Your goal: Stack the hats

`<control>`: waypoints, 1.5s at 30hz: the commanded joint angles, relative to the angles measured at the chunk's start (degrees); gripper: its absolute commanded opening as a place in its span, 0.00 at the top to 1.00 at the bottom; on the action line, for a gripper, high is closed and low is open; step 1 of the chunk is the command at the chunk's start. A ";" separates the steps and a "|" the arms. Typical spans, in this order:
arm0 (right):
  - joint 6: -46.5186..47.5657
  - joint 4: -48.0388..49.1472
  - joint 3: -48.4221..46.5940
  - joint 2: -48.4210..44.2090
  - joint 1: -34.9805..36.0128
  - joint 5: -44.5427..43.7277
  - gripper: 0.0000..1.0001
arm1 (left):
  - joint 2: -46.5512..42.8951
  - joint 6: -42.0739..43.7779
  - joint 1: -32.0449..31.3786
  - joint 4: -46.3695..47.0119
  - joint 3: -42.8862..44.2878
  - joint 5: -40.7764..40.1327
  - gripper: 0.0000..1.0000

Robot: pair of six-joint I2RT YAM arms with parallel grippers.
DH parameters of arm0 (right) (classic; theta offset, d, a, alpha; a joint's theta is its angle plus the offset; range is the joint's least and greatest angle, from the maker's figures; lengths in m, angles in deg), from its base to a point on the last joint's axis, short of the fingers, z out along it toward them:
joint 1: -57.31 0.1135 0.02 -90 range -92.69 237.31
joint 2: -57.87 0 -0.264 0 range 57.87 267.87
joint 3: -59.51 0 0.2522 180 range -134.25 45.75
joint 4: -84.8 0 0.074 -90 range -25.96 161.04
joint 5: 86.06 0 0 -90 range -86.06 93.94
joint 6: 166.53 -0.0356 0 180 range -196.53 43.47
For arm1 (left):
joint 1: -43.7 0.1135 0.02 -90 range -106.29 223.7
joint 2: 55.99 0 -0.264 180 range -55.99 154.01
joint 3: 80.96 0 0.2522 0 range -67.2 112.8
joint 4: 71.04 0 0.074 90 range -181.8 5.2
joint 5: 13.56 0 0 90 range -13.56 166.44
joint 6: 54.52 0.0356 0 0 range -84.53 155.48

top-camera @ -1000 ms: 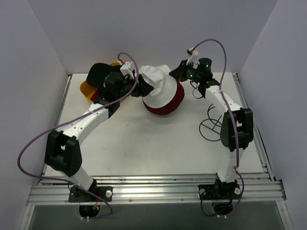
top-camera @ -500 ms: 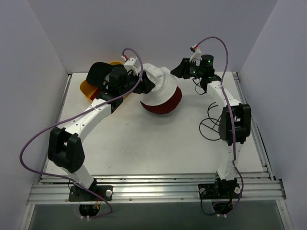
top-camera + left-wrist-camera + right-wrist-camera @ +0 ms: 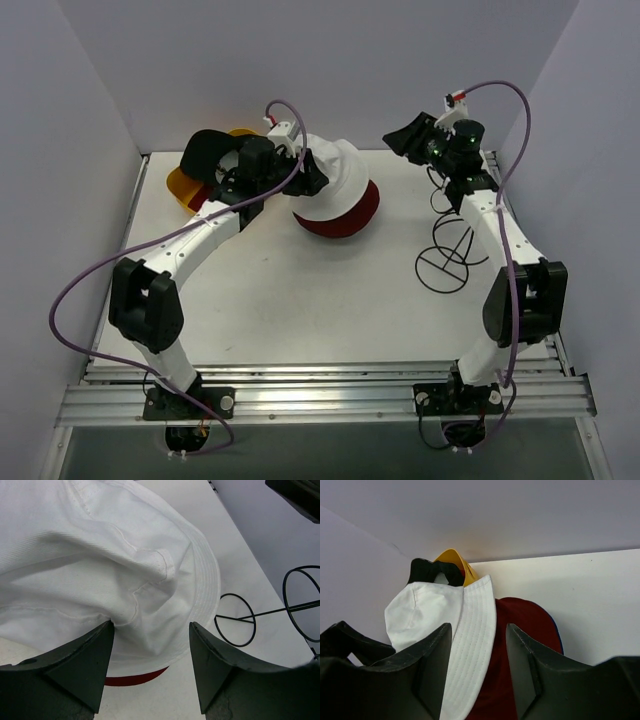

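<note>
About midway along the table's right side, a wire frame stands, and a second wire frame stands beyond it, partly behind the right arm. Farther in, toward the middle of the far edge, the maroon bucket hat lies on the table. The white bucket hat sits on top of it, tipped up rather than lying level. The left gripper reaches in from the left and is open at the white bucket hat's crown. Its fingers stand wide apart, and bunched fabric lies beyond the gap between them. Creases run to one fingertip, while the brim passes behind the other. The right gripper hangs in the air off that hat's right side, near the far edge. It points at the brim but is apart from it, fingers parted with nothing between them. In the far left corner sits the yellow basket, with the black cap on it.
</note>
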 commanded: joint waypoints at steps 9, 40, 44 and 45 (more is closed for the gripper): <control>-3.50 -0.24 9.37 -6.75 5.13 -9.25 0.57 | 1.79 -0.57 -1.54 -0.14 4.29 -1.28 0.32; -6.23 7.32 14.56 -3.50 7.51 -8.19 0.80 | 3.19 -1.01 -2.69 0.73 4.90 -2.07 0.65; -6.31 7.85 14.91 -3.41 7.51 -8.11 0.97 | 2.93 -0.49 -2.69 -0.05 5.52 -2.95 0.78; -6.31 7.68 15.00 -3.23 7.51 -8.28 0.99 | 2.84 -0.05 -2.77 -0.75 5.78 -3.65 0.81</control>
